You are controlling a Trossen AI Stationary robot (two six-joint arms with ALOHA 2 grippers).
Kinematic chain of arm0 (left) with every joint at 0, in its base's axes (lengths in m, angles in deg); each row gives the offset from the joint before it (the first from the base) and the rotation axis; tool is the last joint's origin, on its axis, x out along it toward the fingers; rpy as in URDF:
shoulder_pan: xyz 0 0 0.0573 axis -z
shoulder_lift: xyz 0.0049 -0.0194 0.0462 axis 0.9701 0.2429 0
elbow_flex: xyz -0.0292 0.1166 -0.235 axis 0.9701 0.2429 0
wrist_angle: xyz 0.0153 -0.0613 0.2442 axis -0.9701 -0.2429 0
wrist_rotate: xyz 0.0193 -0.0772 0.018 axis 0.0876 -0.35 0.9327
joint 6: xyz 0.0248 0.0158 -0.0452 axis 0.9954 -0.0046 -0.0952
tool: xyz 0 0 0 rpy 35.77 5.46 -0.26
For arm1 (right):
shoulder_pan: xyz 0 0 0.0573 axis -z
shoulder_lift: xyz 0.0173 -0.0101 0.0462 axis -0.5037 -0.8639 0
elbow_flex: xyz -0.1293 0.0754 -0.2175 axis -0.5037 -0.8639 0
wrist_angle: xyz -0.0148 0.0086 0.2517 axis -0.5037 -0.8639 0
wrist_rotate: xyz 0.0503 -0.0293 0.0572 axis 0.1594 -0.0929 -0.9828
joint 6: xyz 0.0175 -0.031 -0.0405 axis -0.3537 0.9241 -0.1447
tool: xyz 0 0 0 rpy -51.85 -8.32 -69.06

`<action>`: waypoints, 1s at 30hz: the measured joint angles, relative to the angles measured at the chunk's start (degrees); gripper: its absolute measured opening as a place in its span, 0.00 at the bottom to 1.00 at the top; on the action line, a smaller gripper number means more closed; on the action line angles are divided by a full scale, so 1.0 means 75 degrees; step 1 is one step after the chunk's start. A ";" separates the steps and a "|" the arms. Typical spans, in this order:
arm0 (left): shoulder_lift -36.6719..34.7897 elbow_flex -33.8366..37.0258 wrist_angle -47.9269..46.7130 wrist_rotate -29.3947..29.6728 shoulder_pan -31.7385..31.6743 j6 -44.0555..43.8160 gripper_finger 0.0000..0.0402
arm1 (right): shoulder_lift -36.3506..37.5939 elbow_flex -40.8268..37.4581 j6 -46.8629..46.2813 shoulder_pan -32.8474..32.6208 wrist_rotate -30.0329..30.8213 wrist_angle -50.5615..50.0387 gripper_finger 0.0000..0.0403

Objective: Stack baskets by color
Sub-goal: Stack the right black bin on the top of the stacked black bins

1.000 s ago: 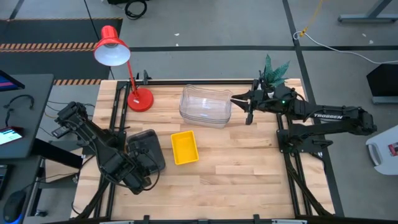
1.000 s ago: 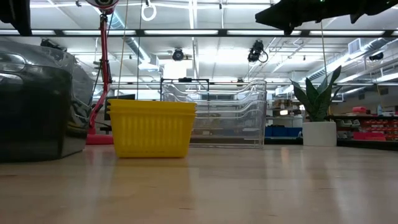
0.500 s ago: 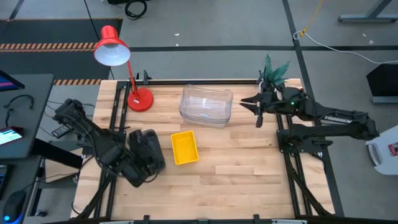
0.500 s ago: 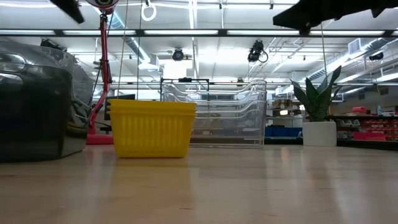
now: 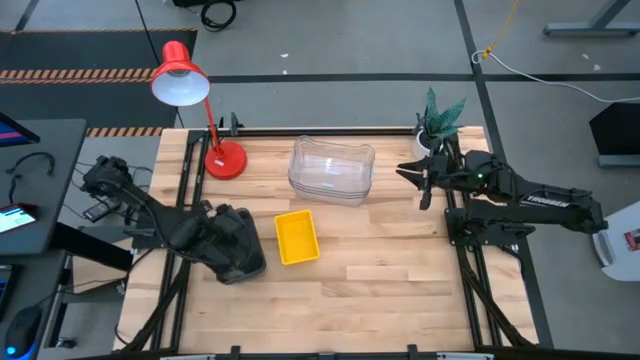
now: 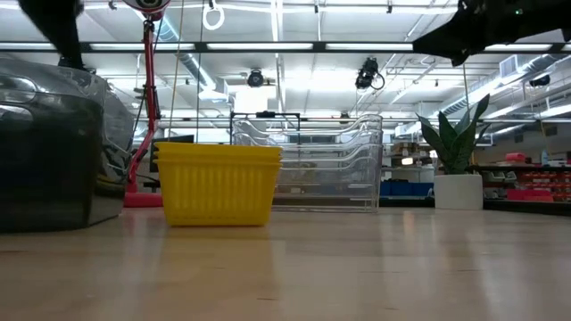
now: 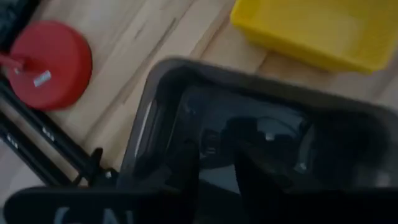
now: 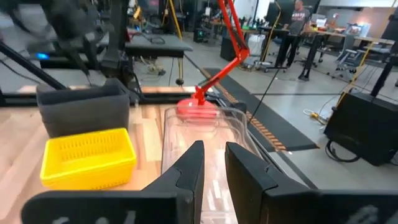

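Dark grey baskets point(image 5: 240, 245) nested at the table's left, just beside the yellow stack point(image 5: 296, 237), clear stack point(image 5: 331, 170) behind. Left gripper point(image 7: 217, 165) low over the grey stack, fingers slightly apart on nothing; right gripper point(image 5: 418, 185) off to the clear stack's right, likewise parted and empty. Best to lift straight clear of the grey rim before swinging, leaving the stack square.

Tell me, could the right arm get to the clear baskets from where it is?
Probably yes. The right gripper hangs in the air just beside the clear baskets, pointing toward them, and only bare table lies between.
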 joint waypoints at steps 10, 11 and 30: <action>0.0037 0.2034 0.2961 -0.0835 -0.1275 0.1228 0.20 | 0.0279 0.0000 -0.0256 0.0000 -0.0274 -0.0006 0.18; 0.0037 0.2188 0.3218 -0.0921 -0.1389 0.1301 0.19 | 0.0276 0.0000 -0.0267 0.0000 -0.0271 -0.0028 0.18; 0.0506 0.3377 0.7070 -0.1657 -0.2556 0.3795 0.12 | 0.0270 -0.0003 -0.0277 -0.0003 -0.0289 0.0011 0.18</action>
